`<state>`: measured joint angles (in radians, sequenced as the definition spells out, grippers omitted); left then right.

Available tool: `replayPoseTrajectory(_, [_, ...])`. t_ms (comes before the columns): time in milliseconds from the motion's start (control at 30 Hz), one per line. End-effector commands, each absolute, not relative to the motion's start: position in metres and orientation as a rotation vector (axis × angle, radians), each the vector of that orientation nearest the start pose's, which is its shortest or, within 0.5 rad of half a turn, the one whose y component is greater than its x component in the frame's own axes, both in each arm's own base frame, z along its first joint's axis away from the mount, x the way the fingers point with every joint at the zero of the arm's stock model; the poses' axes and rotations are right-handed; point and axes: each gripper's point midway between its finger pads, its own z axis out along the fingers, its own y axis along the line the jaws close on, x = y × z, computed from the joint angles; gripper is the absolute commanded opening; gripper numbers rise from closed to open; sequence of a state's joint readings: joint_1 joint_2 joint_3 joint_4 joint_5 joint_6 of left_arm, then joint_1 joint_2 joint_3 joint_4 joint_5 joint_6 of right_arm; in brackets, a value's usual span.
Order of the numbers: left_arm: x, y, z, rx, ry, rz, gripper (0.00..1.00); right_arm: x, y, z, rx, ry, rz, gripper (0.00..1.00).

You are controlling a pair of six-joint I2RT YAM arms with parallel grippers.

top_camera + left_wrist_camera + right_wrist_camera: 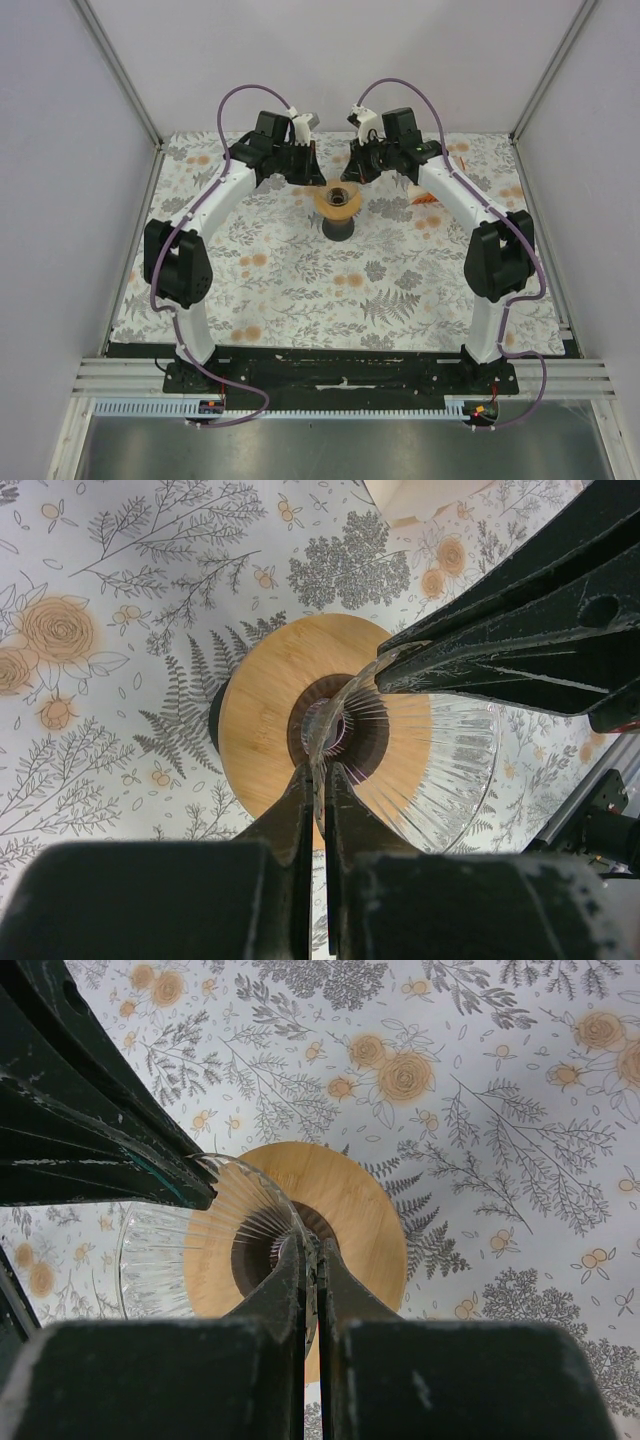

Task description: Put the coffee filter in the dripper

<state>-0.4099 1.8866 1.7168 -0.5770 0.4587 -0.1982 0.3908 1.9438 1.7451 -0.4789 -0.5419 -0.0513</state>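
My fingers (308,792) pinched shut on curved edge of ribbed, translucent-looking coffee filter (440,770), over dripper (265,710) hole. Other arm's fingers (480,650) grip it too. Floral worktop (100,730).

We see a desk (300,290) spread with a pale cloth printed with grey ferns, leafy sprigs and small orange roses. A dark stand (340,230) rises upright near the middle of the cloth, towards the far side. Just right of it, near the far edge, lies a small orange-and-white box (425,197). Plain lilac walls (60,200) close in the left, right and far sides, with slim metal posts (120,70) running up the corners. Along the near edge we find a white slotted duct (330,405), and below it a dull metal sheet (330,450).
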Motion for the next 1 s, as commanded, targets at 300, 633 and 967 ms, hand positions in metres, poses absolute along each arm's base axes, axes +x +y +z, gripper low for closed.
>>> replayPoseTrajectory(300, [0.382, -0.245, 0.058, 0.640, 2.658, -0.665, 0.02, 0.405, 0.264, 0.077, -0.737, 2.446, 0.793, 0.00])
replayPoseTrajectory(633, [0.389, -0.242, 0.063, 0.669, 2.635, -0.624, 0.02, 0.401, 0.262, 0.078, -0.706, 2.458, 0.795, 0.00])
replayPoseTrajectory(967, [0.417, -0.256, 0.159, 0.673, 2.390, -0.655, 0.25, 0.417, 0.267, 0.153, -0.709, 2.297, 0.771, 0.25])
